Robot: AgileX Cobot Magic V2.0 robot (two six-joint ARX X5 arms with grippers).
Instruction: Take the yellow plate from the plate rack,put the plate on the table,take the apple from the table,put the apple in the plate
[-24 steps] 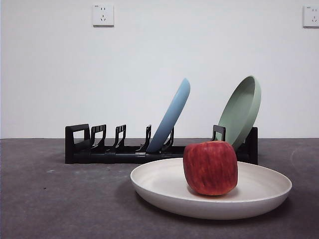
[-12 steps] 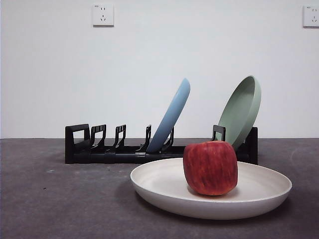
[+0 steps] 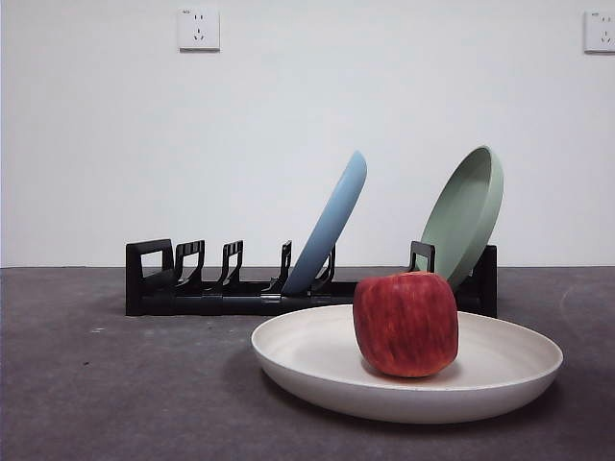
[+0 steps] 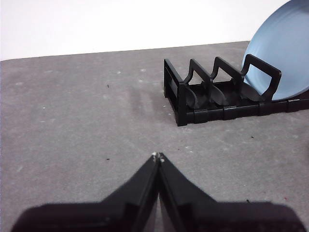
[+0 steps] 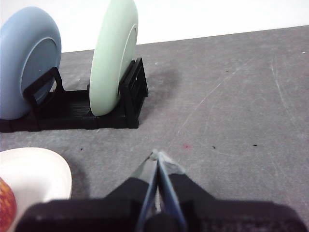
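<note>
The yellow plate (image 3: 307, 360) lies flat on the table (image 3: 115, 384) in front of the plate rack (image 3: 192, 293). The red apple (image 3: 405, 324) sits inside it, at about its centre. In the right wrist view the plate's rim (image 5: 48, 169) and a sliver of the apple (image 5: 6, 203) show at the edge. My right gripper (image 5: 158, 157) is shut and empty, over bare table beside the plate. My left gripper (image 4: 157, 156) is shut and empty, over bare table off the handle end of the rack (image 4: 193, 96). Neither arm shows in the front view.
A light blue plate (image 3: 332, 226) and a pale green plate (image 3: 466, 216) stand leaning in the rack's slots. Several slots toward the handle end hold nothing. A white wall with two sockets stands behind the table.
</note>
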